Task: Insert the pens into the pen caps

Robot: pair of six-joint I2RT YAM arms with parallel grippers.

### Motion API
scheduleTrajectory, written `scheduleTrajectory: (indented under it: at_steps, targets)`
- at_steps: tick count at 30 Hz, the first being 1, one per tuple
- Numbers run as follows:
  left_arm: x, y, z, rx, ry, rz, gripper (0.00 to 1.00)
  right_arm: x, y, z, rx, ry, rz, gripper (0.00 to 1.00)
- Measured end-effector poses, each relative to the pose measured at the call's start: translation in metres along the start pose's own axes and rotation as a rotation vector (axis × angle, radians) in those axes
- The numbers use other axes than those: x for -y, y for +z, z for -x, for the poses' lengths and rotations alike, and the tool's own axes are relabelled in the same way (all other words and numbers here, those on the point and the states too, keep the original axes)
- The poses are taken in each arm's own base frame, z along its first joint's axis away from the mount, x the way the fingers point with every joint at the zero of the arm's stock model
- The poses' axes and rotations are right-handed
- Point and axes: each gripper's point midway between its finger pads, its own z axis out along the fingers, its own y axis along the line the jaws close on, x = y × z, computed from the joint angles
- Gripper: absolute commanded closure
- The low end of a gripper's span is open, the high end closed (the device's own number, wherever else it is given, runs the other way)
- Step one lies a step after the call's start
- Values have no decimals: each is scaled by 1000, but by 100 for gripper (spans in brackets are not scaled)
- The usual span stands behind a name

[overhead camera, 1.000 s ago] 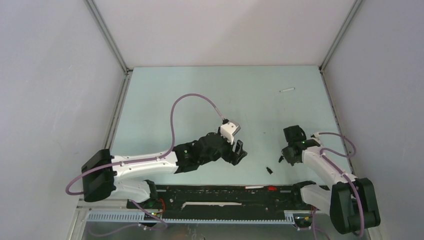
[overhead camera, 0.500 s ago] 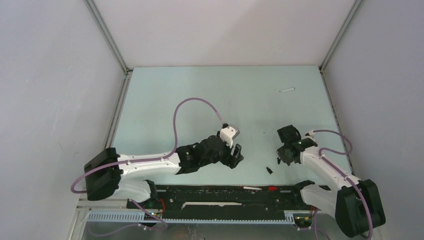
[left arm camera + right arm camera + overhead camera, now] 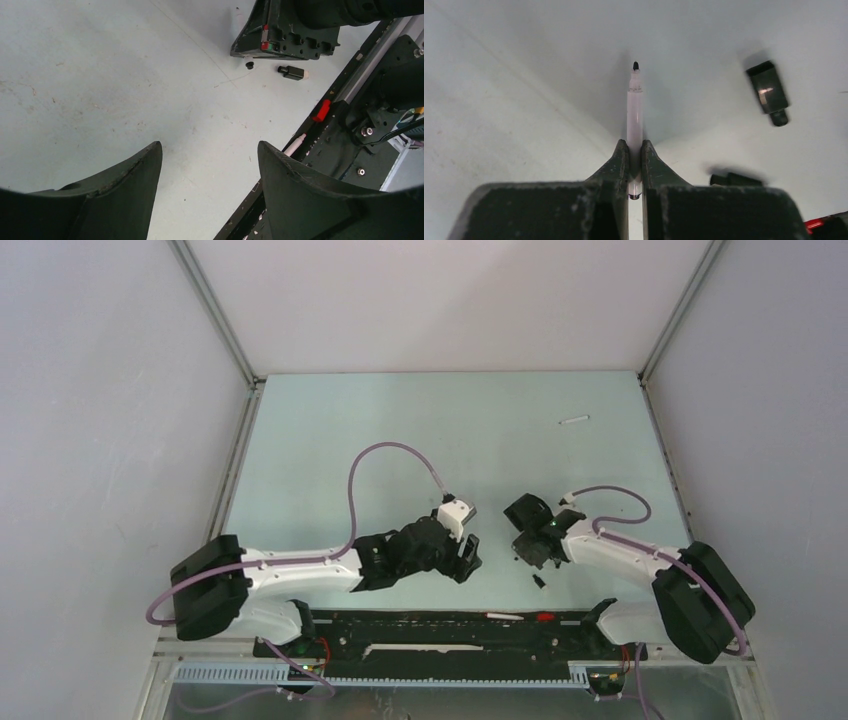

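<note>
Roughly mid table (image 3: 400,430), right claw (image 3: 634,146) gripping pen (image 3: 634,110), cap (image 3: 768,92) nearby

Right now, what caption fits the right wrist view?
Right gripper shut on a thin white pen, nib forward; small black boxy pen cap lies apart on the table.

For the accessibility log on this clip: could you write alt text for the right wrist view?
The right hand is shut on a white pen, its uncapped black tip pointing away over the pale table. A black pen cap lies loose at upper right, apart from the pen.
</note>
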Motion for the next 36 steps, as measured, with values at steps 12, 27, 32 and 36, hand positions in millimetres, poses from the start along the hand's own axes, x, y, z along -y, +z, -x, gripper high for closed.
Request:
scheduleTrajectory:
  at_steps: [12,27,32,36]
  targets:
    - [0,-6,0,14,-3,-13,27,-77,-84,55,175,-91,230,100]
    - [62,64,-2,-158,-136,52,29,10,-158,138,447,-49,210,100]
    - [77,87,-20,-236,-137,92,32,31,-169,146,482,-31,210,100]
    - [85,98,-25,-259,-140,119,32,40,-172,148,491,-36,199,100]
